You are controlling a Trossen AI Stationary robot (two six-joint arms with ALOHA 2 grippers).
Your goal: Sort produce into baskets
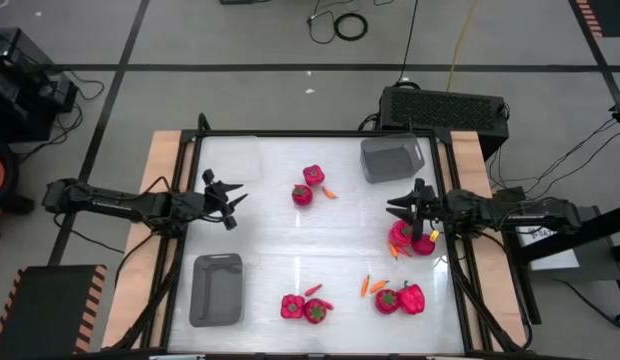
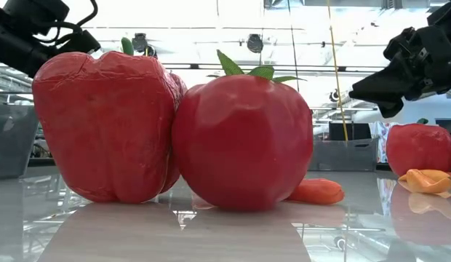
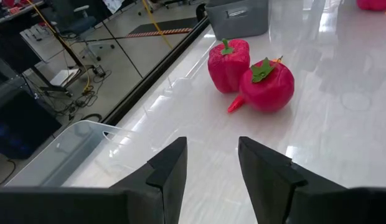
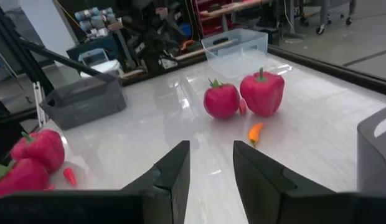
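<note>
The white table top [image 1: 320,250] is being used as the landmark here. Over its left edge the left gripper [image 1: 230,203] is being held with its fingers [image 3: 171,171] spread apart and nothing between them. Over its right edge the right gripper [image 1: 402,209] is being held likewise, fingers [image 4: 174,168] parted and empty, just beside a cluster of red produce [image 1: 410,240] lying at that edge.

Three baskets are being kept on the table: a clear whitish tub [image 1: 237,158] at the far left corner, a grey tub [image 1: 392,158] at the far right corner, and a second grey tub [image 1: 216,290] at the near left corner. None of them is seen holding any produce.

Near the table's far middle, a red bell pepper [image 1: 313,176] and a round red fruit [image 1: 302,194] are lying touching, with a small orange chilli [image 1: 330,193] just beside them. At the near middle another pepper [image 1: 292,307] and round fruit [image 1: 315,311] are lying side by side, with a slim red chilli [image 1: 313,290] close by. Toward the near right, a further pair of red pieces [image 1: 400,299] is being accompanied by two orange chillies [image 1: 372,285].
</note>
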